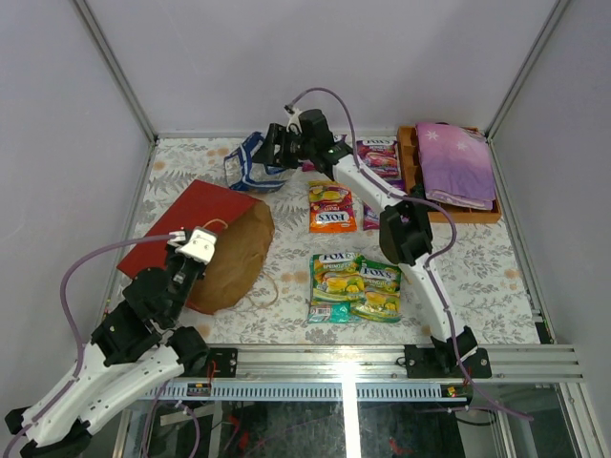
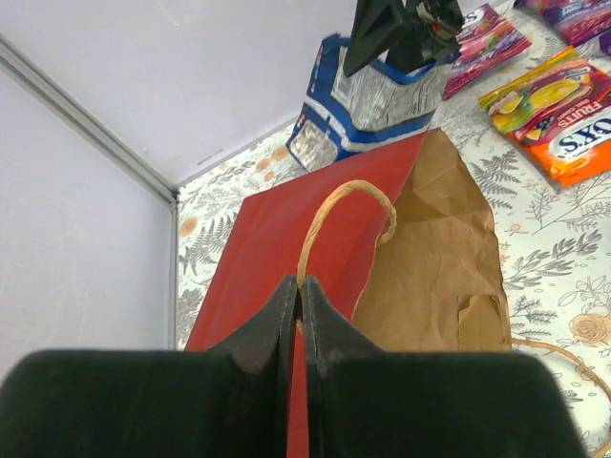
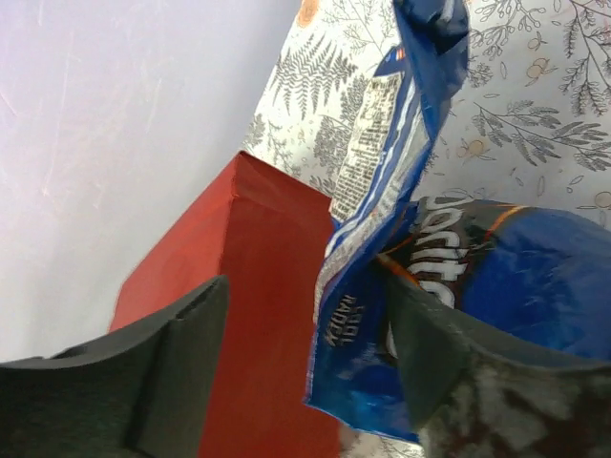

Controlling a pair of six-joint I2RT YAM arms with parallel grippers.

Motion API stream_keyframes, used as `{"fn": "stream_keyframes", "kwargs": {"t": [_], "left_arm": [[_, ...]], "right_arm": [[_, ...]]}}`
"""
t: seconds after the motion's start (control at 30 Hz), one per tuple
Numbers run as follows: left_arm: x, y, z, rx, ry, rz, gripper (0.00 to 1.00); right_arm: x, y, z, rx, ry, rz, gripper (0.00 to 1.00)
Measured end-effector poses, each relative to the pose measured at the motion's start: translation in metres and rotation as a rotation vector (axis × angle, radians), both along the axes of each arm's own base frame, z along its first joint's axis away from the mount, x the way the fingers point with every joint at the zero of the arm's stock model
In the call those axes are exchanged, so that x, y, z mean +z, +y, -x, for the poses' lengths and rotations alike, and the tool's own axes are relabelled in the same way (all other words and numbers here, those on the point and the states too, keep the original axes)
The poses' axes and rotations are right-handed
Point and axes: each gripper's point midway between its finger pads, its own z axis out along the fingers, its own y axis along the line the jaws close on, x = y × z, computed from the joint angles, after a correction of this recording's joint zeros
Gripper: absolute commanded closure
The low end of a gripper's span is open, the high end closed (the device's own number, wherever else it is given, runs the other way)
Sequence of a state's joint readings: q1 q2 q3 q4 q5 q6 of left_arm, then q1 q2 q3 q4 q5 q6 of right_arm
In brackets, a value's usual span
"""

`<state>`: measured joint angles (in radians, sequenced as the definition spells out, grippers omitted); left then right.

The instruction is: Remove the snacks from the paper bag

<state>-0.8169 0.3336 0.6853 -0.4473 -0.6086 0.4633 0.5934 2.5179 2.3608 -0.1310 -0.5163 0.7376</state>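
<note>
Top external view: the right gripper point(image 1: 274, 153), jaws parted around the blue chip bag point(image 1: 250, 162) at upper centre, should close on it. The left gripper point(image 2: 298, 315) pinches the paper bag point(image 1: 205, 234)'s cord handle point(image 2: 334, 215), centre-left.

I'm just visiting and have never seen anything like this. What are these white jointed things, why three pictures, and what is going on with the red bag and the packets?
Those are two robot arms, each ending in a two-finger gripper. One picture looks down from above; the other two come from small cameras on each wrist.

On the flowered table lies a red paper bag on its side. The left gripper is shut on the bag's cord handle. The right gripper stands open around a blue Doritos bag, near the far wall.

Already out on the table are an orange candy pouch and green-yellow pouches. A wooden tray with a folded purple cloth sits at the back right.
</note>
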Motion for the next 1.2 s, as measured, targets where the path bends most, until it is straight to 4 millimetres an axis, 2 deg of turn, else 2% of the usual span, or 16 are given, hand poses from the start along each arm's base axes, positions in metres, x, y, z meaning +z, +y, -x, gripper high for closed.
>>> {"fn": "stream_keyframes", "kwargs": {"t": [0.07,0.13,0.23,0.33,0.4,0.5,0.6,0.67,0.8,0.83,0.9,0.93,1.0,1.13,1.2], "left_arm": [[-0.001,-0.001,0.001,-0.012,-0.009,0.012,1.00],[-0.005,-0.004,0.002,-0.026,-0.003,0.018,1.00],[-0.010,-0.009,0.002,-0.040,0.022,0.030,1.00],[-0.021,-0.013,0.000,-0.041,0.068,0.026,1.00],[-0.026,-0.016,-0.001,-0.039,0.094,0.032,1.00],[-0.027,-0.020,-0.001,-0.043,0.118,0.055,1.00],[-0.026,-0.022,0.000,-0.042,0.128,0.088,1.00],[-0.026,-0.022,0.001,-0.040,0.130,0.106,1.00],[-0.022,-0.019,0.004,-0.039,0.113,0.151,1.00],[-0.020,-0.018,0.005,-0.038,0.108,0.160,1.00],[-0.019,-0.016,0.007,-0.034,0.104,0.172,1.00],[-0.018,-0.014,0.007,-0.030,0.100,0.177,1.00],[-0.017,-0.012,0.009,-0.024,0.093,0.189,1.00],[-0.013,-0.008,0.012,-0.021,0.077,0.225,1.00],[-0.014,-0.007,0.013,-0.021,0.079,0.228,1.00]], "right_arm": [[-0.003,-0.001,0.000,0.005,-0.020,0.005,0.09],[-0.018,-0.009,0.008,-0.006,-0.010,0.036,0.00],[-0.048,-0.036,0.037,-0.027,0.069,0.079,0.00],[-0.055,-0.056,0.048,-0.057,0.103,-0.005,0.00],[-0.055,-0.073,0.046,-0.083,0.130,-0.064,0.00],[-0.043,-0.090,0.034,-0.111,0.118,-0.152,0.00],[-0.019,-0.108,0.041,-0.141,0.082,-0.191,0.00],[0.006,-0.116,0.062,-0.141,0.045,-0.215,0.00],[0.068,-0.119,0.121,-0.105,-0.080,-0.275,0.02],[0.078,-0.116,0.138,-0.092,-0.108,-0.280,0.04],[0.086,-0.107,0.167,-0.073,-0.142,-0.277,0.09],[0.082,-0.101,0.186,-0.059,-0.147,-0.265,0.12],[0.059,-0.088,0.222,-0.024,-0.121,-0.217,0.16],[-0.013,-0.074,0.281,0.028,-0.036,-0.039,0.23],[-0.041,-0.070,0.300,0.052,-0.017,0.042,0.27]]}}
